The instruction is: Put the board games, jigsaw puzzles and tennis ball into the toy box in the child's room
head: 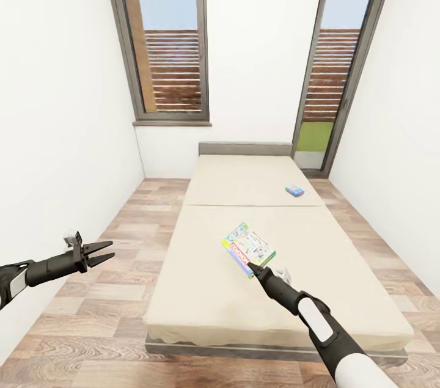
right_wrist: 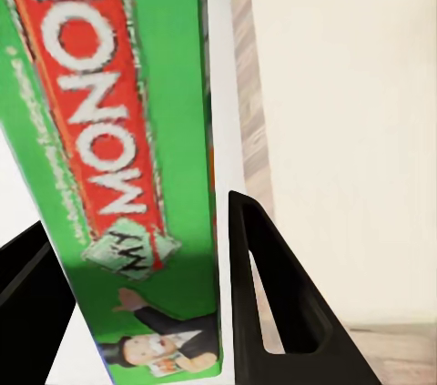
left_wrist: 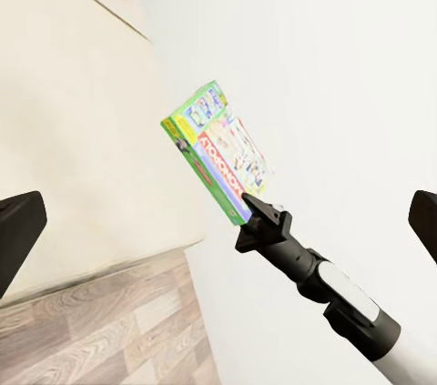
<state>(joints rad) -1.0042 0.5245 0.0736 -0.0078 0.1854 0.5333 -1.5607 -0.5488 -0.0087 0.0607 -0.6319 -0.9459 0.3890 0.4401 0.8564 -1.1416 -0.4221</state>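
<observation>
Gripping the flat green and red Monopoly board game box [head: 249,248] by its near end, the right end effector [head: 255,269] held it lifted above the beige mattress of the bed [head: 208,290], the box's long axis running on from the fingers. The left end effector [head: 98,253] hung spread and empty over the wooden floor [head: 116,296], well apart. A small blue box [head: 294,190] lay farther up the bed, nearer the right arm.

Home bedroom, bed [head: 256,192], tall windows [head: 171,40]
</observation>
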